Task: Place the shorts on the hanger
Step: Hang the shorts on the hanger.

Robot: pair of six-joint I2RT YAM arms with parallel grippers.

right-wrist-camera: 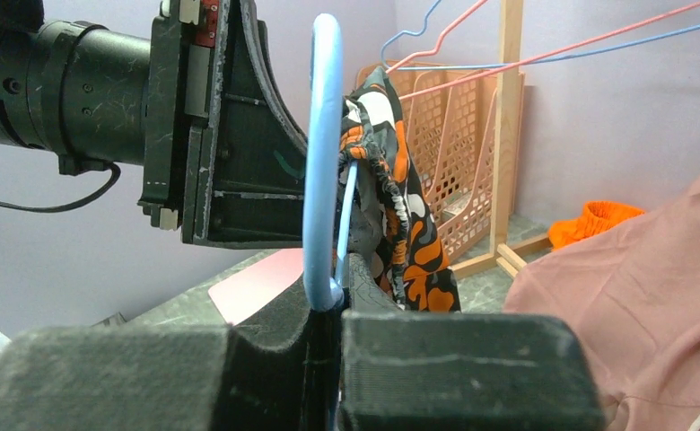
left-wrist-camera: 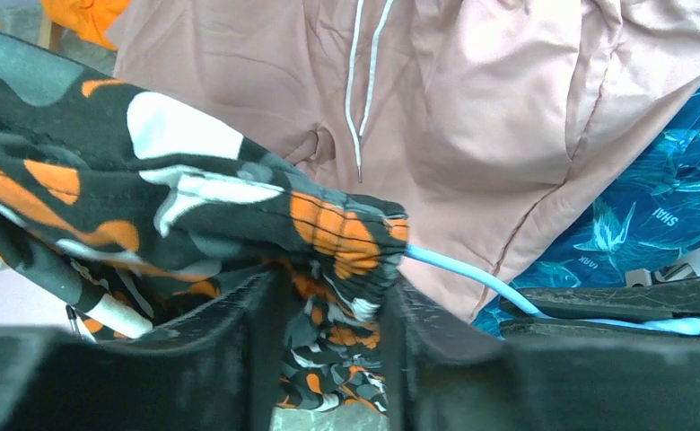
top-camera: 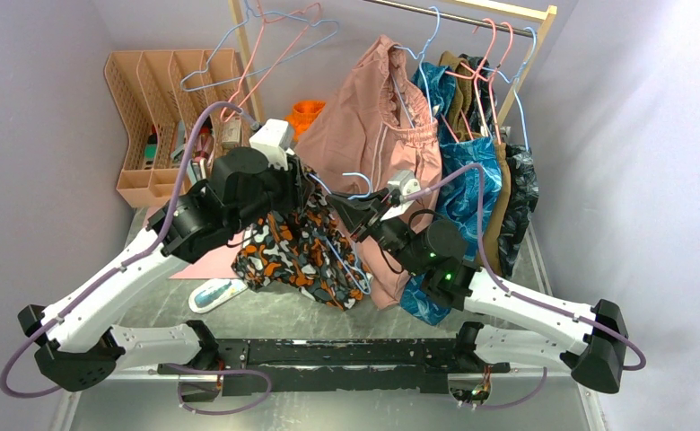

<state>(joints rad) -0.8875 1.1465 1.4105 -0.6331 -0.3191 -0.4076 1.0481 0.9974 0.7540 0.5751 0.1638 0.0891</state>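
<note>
**Shorts held in mid-air at the blue hanger; both grippers engaged**

The table (top-camera: 266, 319) is a grey, marbled surface. At its far edge stands a wooden clothes rack (top-camera: 528, 54) with a metal rail.

The dusty-pink garment (top-camera: 373, 117) hangs from the rail at centre. Just to its right is the blue leaf-print garment (top-camera: 468, 193), with darker garments beyond it. Empty pink hangers (top-camera: 279, 45) hang at the left end of the rack. A peach slotted file organiser (top-camera: 162, 99) stands in the far-left corner.

The shorts (top-camera: 297, 251) are off the table at centre, between the two arms and in front of the pink garment. The bulk of the fabric droops toward the table.

The left gripper (left-wrist-camera: 328, 305) is at the top of the shorts. A bunch of the gathered waistband fills the gap between its jaws and touches both inner faces, and they are closing on the fabric.

The right gripper (right-wrist-camera: 339, 310) is just beside it, to the right. Its jaws are pressed together on the hanger (right-wrist-camera: 321, 135), gripped at the base of the hook, which rises upright from between the fingers. One thin blue wire of the frame runs from this grip into the gathered edge of the shorts, and its far end is hidden in the fabric.

A pink sheet (top-camera: 198, 265) lies flat on the table under the left arm. A small orange item (top-camera: 309, 112) sits to the right of the rack's left post.
</note>
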